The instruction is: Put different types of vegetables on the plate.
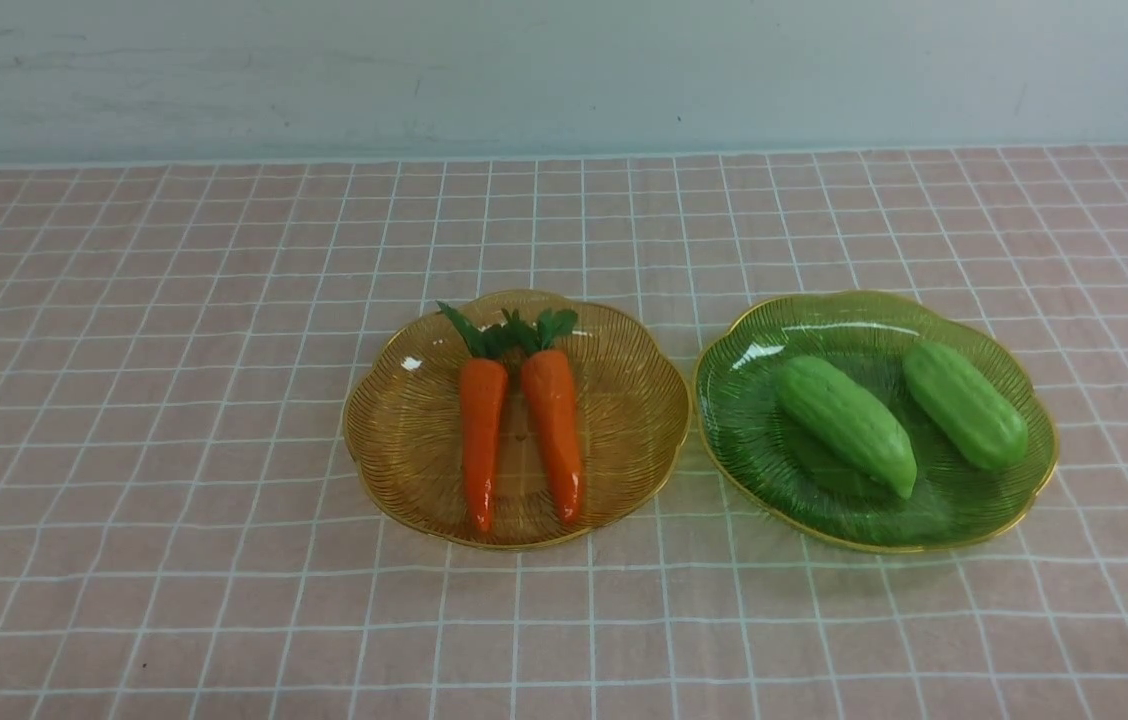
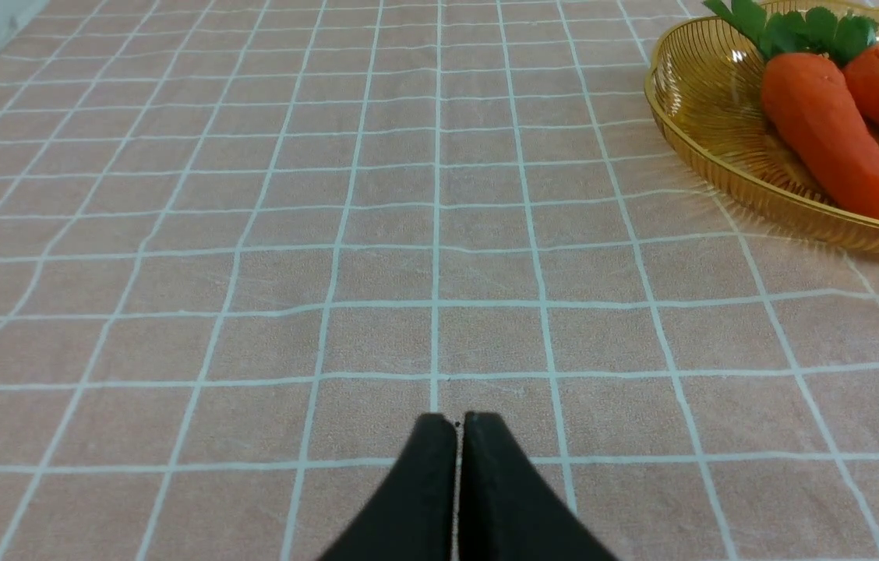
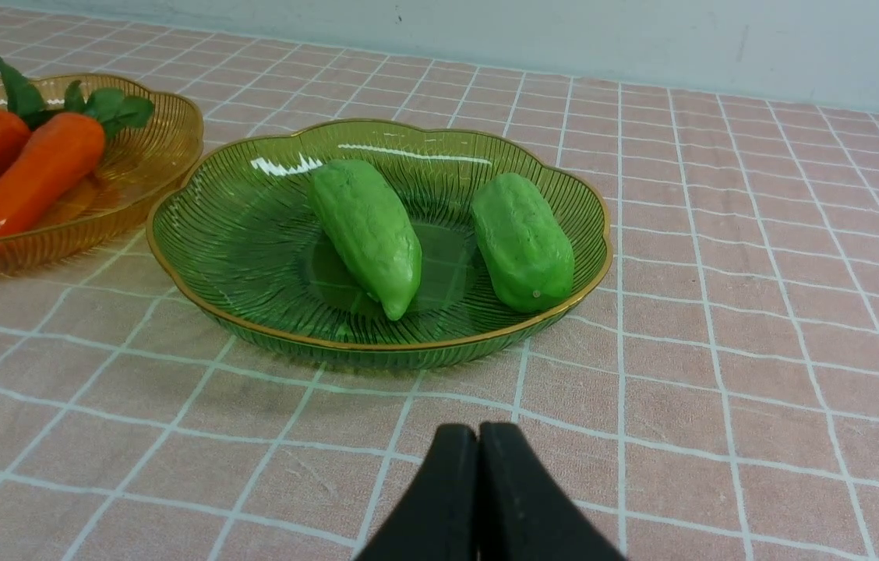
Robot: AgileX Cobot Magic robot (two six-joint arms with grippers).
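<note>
Two orange carrots (image 1: 481, 440) (image 1: 555, 432) with green tops lie side by side on an amber plate (image 1: 404, 440) at the table's middle. Two light-green cucumbers (image 1: 845, 423) (image 1: 965, 404) lie on a green plate (image 1: 744, 430) just to its right. Neither arm shows in the front view. In the left wrist view my left gripper (image 2: 458, 425) is shut and empty over bare cloth, with the amber plate (image 2: 689, 132) and a carrot (image 2: 825, 132) off to one side. My right gripper (image 3: 478, 432) is shut and empty, short of the green plate (image 3: 252, 312) and its cucumbers (image 3: 367, 230) (image 3: 523, 241).
A pink cloth with a white grid (image 1: 174, 450) covers the table. A pale wall (image 1: 564, 70) stands behind its far edge. The two plates nearly touch at their rims.
</note>
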